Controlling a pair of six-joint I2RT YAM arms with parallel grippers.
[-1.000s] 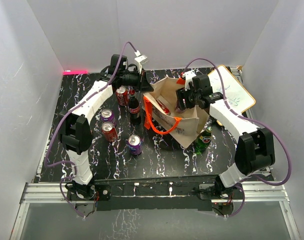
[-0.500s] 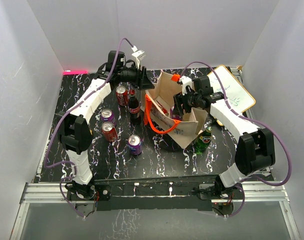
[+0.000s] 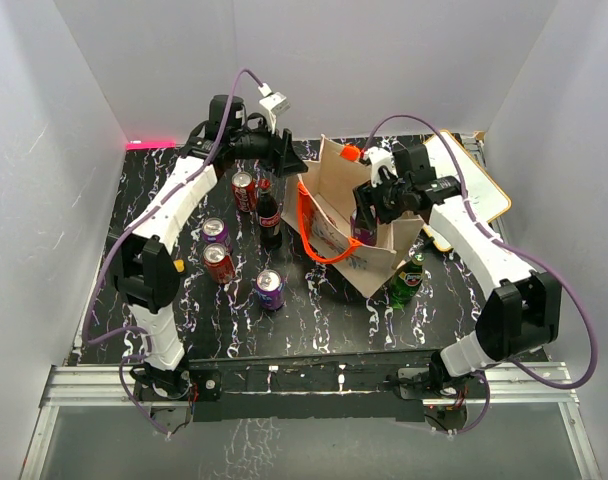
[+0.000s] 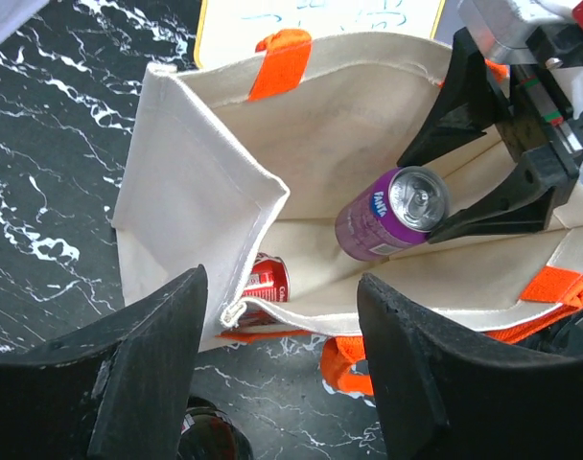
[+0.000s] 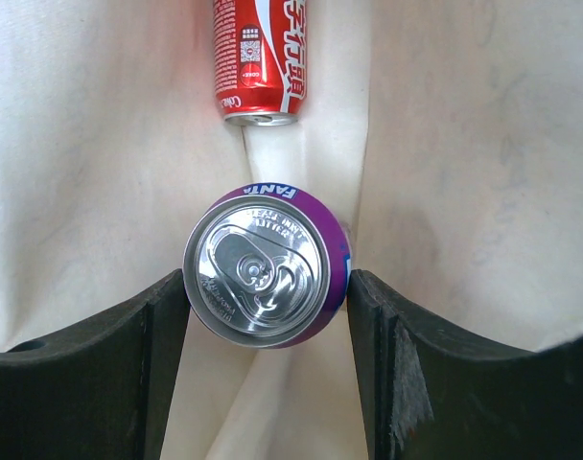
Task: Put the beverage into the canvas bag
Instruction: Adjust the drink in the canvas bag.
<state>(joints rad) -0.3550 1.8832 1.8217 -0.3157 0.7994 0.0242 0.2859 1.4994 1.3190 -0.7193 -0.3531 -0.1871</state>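
Observation:
The beige canvas bag (image 3: 332, 218) with orange handles (image 4: 282, 57) stands open at the table's middle. Inside its mouth, a purple Fanta can (image 5: 263, 273) hangs with my right gripper (image 5: 268, 287) shut on its sides; the left wrist view shows the same can (image 4: 392, 211) in those black fingers (image 4: 464, 105) above the bag's floor. A red cola can (image 5: 258, 57) lies at the bottom of the bag. My left gripper (image 4: 282, 364) hovers open just outside the bag's near corner (image 4: 236, 311), nothing between its fingers.
Left of the bag stand a red can (image 3: 243, 190), a dark cola bottle (image 3: 269, 215), a purple can (image 3: 217, 232), another red can (image 3: 219, 263) and a purple can (image 3: 270, 289). A green bottle (image 3: 408, 280) stands at the bag's right; a whiteboard (image 3: 476, 185) lies behind.
My left gripper has opened and let go of the bag's rim, drawing back a little. My right gripper has carried the purple can a little higher in the bag, which has shifted slightly.

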